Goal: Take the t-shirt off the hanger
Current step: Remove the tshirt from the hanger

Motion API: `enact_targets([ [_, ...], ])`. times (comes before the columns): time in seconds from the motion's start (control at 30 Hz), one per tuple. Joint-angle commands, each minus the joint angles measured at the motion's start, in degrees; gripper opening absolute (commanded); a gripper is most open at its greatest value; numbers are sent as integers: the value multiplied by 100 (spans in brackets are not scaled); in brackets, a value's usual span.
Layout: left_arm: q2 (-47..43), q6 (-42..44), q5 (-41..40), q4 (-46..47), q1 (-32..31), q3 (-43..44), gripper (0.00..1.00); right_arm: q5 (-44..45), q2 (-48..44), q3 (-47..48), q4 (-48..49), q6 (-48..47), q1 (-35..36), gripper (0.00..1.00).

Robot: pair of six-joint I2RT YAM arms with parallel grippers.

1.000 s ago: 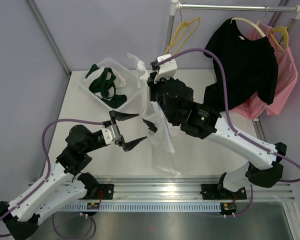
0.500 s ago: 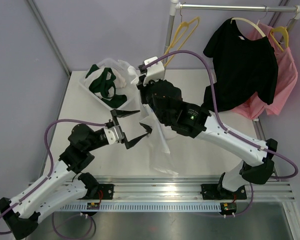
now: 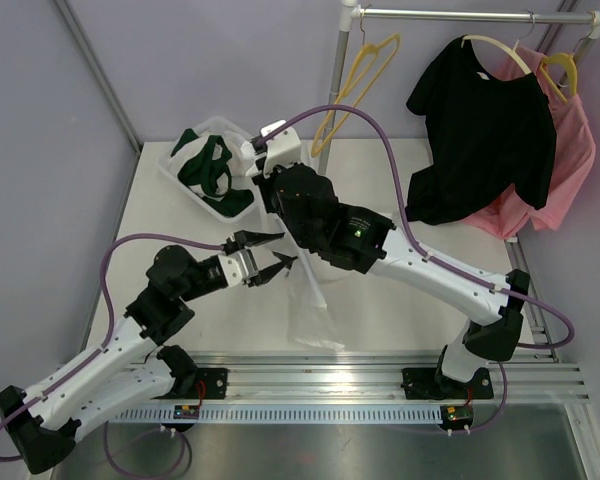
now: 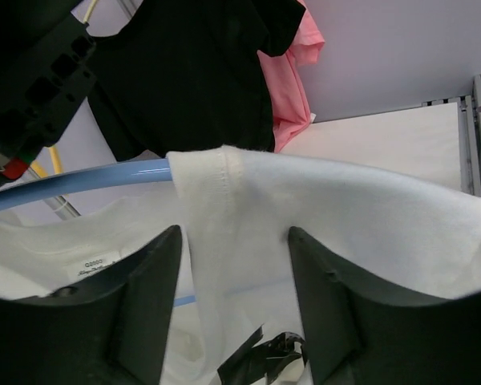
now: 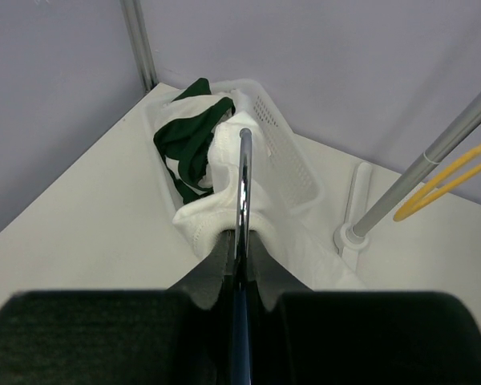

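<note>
A white t-shirt [image 3: 312, 300] hangs on a blue hanger [image 4: 80, 183] above the table's middle. In the right wrist view my right gripper [image 5: 239, 237] is shut on the hanger's metal hook [image 5: 243, 180], just above the shirt's collar [image 5: 200, 220]. From the left, my left gripper [image 3: 285, 250] reaches the shirt's shoulder. In the left wrist view its fingers [image 4: 148, 297] stand apart on either side of the white shoulder fold [image 4: 224, 208], open, with gaps showing beside the cloth. The hanger's lower part is hidden inside the shirt.
A white basket [image 3: 183, 180] with green and white garments [image 3: 215, 170] sits at the back left, close behind the hanger. On the rack [image 3: 440, 14] at the back right hang yellow hangers [image 3: 365, 60], a black t-shirt [image 3: 490, 120] and a pink garment [image 3: 572, 150].
The right arm has carried the hanger and shirt left, toward the basket. The left gripper has moved onto the shirt's shoulder and its fingers have narrowed.
</note>
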Motion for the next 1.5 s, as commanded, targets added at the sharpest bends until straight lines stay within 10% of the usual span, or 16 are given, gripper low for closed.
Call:
enact_targets([
  [0.0,20,56,-119,106,-73,210,44,57,-65,402,444,-83,85,0],
  [0.23,-137,-102,-13,-52,-178,272,0,197,-39,376,497,-276,85,0],
  [1.47,64,187,1526,-1520,-907,835,2,1797,480,314,2527,-1832,41,0],
])
